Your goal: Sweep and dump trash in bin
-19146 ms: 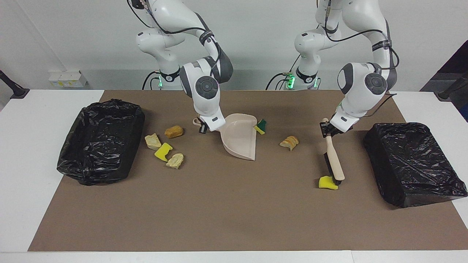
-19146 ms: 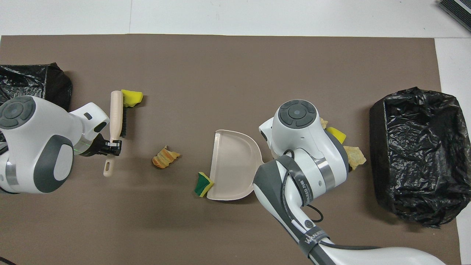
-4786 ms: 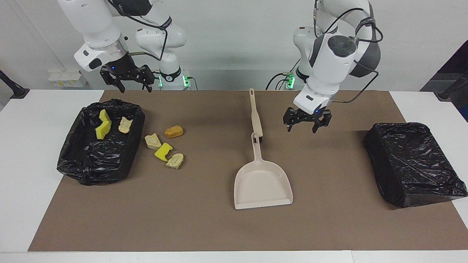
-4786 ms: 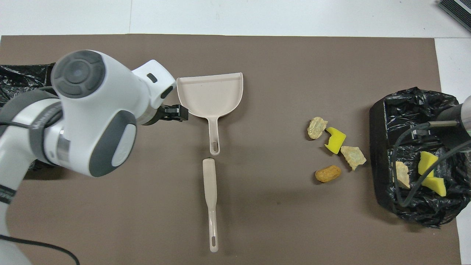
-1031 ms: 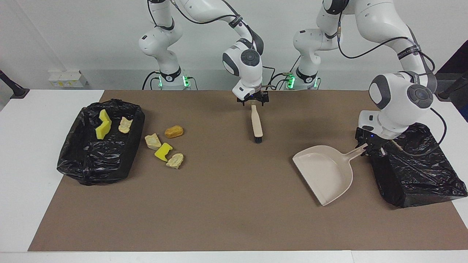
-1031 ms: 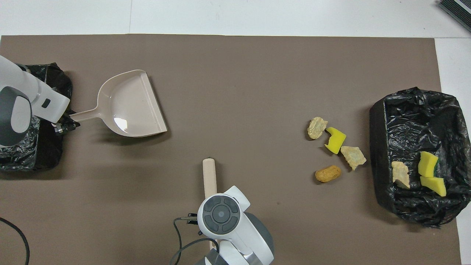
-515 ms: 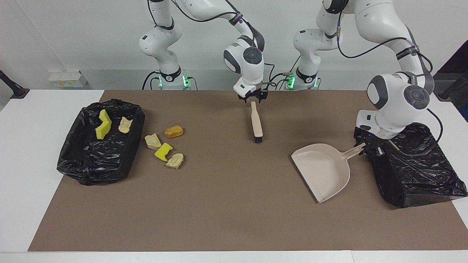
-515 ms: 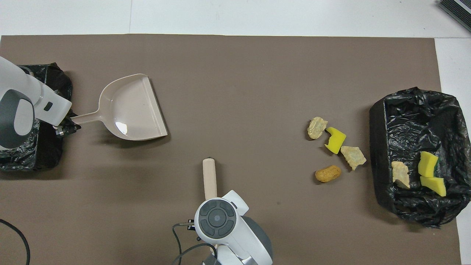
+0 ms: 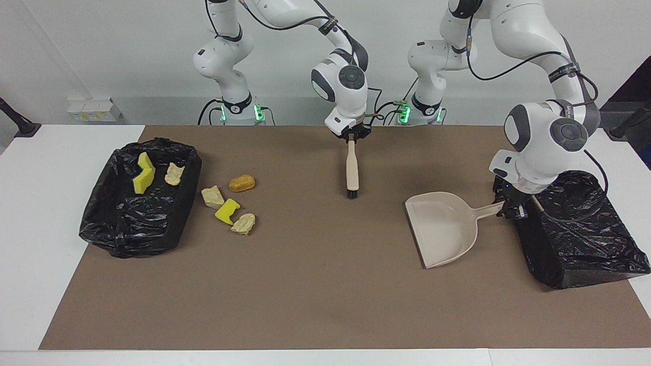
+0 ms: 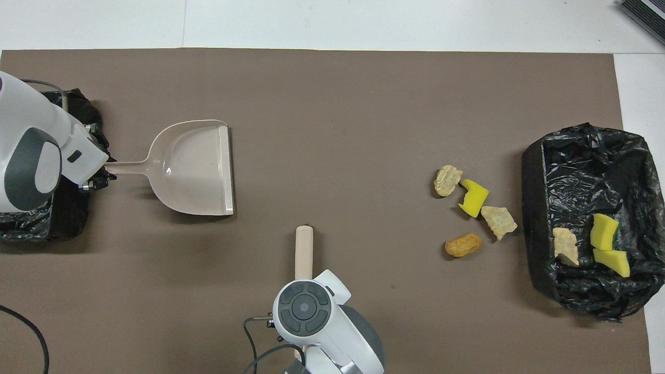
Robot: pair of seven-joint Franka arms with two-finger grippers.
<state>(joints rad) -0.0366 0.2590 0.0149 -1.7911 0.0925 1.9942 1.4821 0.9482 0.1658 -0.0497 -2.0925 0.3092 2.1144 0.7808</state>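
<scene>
With right end effector (image 9: 351, 137) clamped on brush (image 9: 351, 170) handle and left end effector (image 9: 510, 208) clamped on dustpan (image 9: 442, 229), carry both low toward four scraps (image 9: 228, 202) at nine o'clock beside bin (image 9: 101, 229), pan lip flat on desk.

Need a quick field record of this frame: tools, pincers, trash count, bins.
left pincer: shut on dustpan handle, beside the empty bin
dustpan: pan on the mat
right pincer: shut on brush handle
brush: mid-table, bristle end pointing away from the robots
loose trash: four scraps beside the filled bin
filled bin: three scraps inside
empty bin: no scraps seen
</scene>
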